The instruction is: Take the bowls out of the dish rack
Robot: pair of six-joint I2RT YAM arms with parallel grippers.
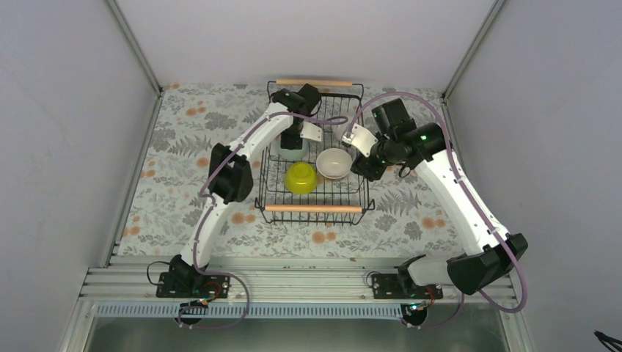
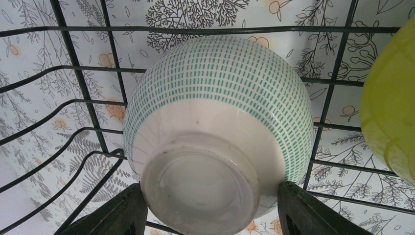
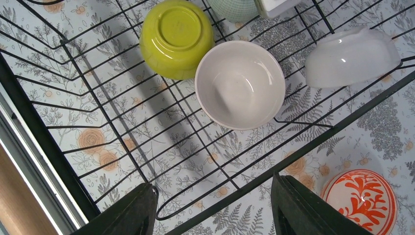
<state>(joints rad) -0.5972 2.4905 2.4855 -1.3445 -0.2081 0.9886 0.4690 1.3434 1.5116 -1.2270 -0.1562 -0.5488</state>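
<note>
Dish rack (image 1: 313, 209), long axis near-to-far

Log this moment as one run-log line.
left tool: straddling teal-dashed bowl in dish rack, grip unclear | right tool: open, empty, above rack | also racked: yellow-green bowl, white bowl

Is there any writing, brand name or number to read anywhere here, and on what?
No readable text in any view.
The green-dashed bowl, yellow-green bowl, white bowl and orange-patterned bowl bear only pattern or plain glaze.
The dish rack, the left arm and the right arm show no legible label.
</note>
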